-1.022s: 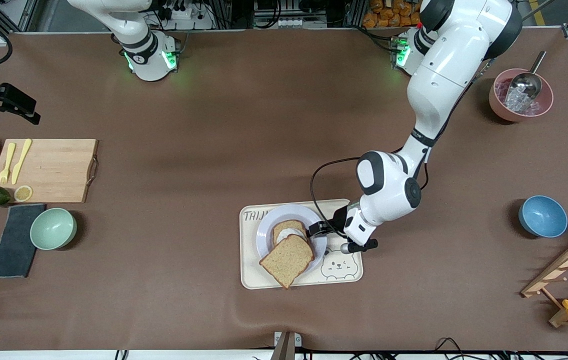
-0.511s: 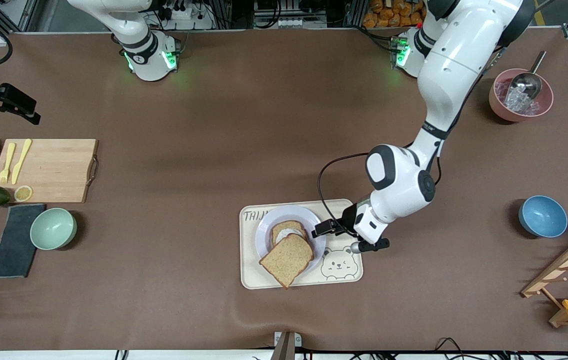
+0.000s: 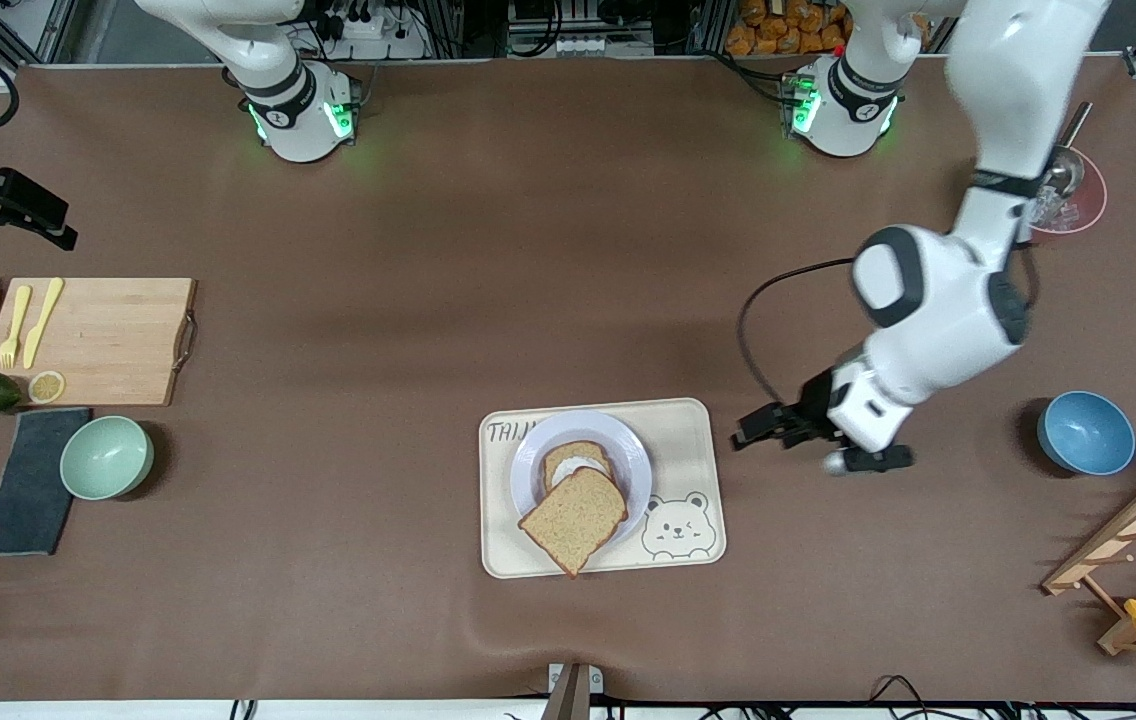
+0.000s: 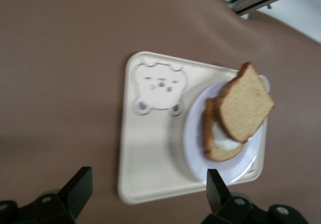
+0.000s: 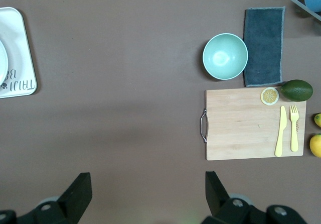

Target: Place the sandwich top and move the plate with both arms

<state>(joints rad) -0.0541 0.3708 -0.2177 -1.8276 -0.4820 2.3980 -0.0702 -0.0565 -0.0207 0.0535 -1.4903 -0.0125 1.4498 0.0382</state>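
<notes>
The sandwich top (image 3: 575, 518), a plain brown slice, lies tilted on the egg toast (image 3: 578, 460) on the lavender plate (image 3: 628, 462). It overhangs the plate's rim on the side nearer the front camera. The plate sits on the cream bear tray (image 3: 693, 440). My left gripper (image 3: 763, 432) is open and empty over bare table beside the tray, toward the left arm's end. Its wrist view shows the gripper (image 4: 148, 194), the slice (image 4: 246, 108), the plate (image 4: 193, 143) and the tray (image 4: 150, 148). My right gripper (image 5: 148, 194) is open and empty, high over bare table; the right arm waits.
A blue bowl (image 3: 1085, 432), a pink bowl with a scoop (image 3: 1078, 195) and a wooden rack (image 3: 1128, 560) stand at the left arm's end. A cutting board (image 3: 93, 340), green bowl (image 3: 106, 457), dark cloth (image 3: 28, 480) and fruit lie at the right arm's end.
My left gripper has drawn away from the plate, off the tray toward the left arm's end. The bread slice stays on the plate. The right arm has not moved.
</notes>
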